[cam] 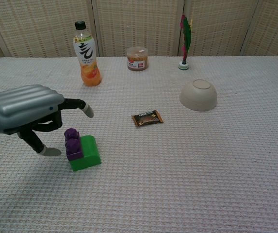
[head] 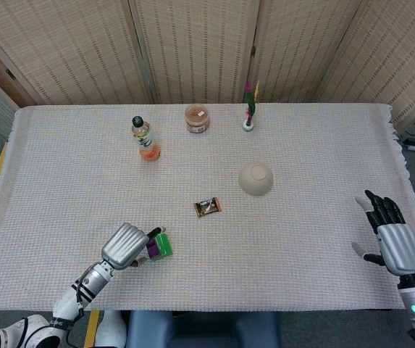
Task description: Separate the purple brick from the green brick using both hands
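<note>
The purple brick (cam: pixel 72 144) is stuck to the left side of the green brick (cam: pixel 86 153) on the cloth near the front left. In the head view the purple brick (head: pixel 151 250) is half hidden behind my left hand (head: pixel 126 245), with the green brick (head: pixel 164 244) just to its right. My left hand (cam: pixel 27 114) hovers at the purple brick with fingers apart: one finger reaches over it and the thumb lies low at its left, holding nothing. My right hand (head: pixel 395 243) stays far off at the table's right edge, fingers spread and empty.
A brown snack bar (cam: pixel 147 118) lies mid-table and an upturned beige bowl (cam: pixel 198 94) sits to its right. Along the back stand an orange drink bottle (cam: pixel 87 54), a small jar (cam: pixel 137 58) and a feathered shuttlecock (cam: pixel 185 41).
</note>
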Tool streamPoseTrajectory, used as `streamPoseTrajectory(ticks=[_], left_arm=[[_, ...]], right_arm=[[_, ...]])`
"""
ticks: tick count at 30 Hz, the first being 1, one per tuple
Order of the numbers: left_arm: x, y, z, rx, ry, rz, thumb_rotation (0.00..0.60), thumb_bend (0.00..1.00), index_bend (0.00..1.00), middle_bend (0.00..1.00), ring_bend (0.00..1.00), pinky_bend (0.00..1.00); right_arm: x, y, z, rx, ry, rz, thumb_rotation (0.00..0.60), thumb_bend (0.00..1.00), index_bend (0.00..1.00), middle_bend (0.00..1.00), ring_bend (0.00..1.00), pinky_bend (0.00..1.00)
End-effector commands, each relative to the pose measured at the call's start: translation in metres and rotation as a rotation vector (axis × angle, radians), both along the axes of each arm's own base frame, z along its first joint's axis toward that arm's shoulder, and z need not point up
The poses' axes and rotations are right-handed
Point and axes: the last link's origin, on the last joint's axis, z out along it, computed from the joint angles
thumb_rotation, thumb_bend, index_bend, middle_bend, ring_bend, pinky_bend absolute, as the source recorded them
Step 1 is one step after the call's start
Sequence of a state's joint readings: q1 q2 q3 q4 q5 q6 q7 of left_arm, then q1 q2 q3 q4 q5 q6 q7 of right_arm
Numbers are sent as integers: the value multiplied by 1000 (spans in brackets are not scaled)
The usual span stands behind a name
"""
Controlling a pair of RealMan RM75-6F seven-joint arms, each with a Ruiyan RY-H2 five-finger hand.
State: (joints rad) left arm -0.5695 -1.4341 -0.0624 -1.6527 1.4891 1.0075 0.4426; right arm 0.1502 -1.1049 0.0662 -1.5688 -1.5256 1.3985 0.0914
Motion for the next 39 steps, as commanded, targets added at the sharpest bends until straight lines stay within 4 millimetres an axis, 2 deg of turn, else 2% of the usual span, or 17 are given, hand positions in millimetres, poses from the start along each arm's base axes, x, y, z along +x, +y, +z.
streamPoseTrajectory(ticks=[1, 25, 39], left_arm=[[0, -1, -5, 1, 29, -3, 600, 226, 290, 1000, 1000, 1000], [-12, -10, -23, -5, 76, -56, 600, 276, 360, 1000, 1000, 1000], [-23, -2, -24, 26, 124, -68, 600, 294, 390, 1000, 1000, 1000]], right_arm=[[-1, -1, 1, 1, 3, -2, 600, 304, 0, 0, 0, 0], [1, 5, 5, 7, -12, 4, 600, 304, 0, 0, 0, 0], [-1, 0, -2, 76, -13, -25, 600, 304, 0, 0, 0, 0]])
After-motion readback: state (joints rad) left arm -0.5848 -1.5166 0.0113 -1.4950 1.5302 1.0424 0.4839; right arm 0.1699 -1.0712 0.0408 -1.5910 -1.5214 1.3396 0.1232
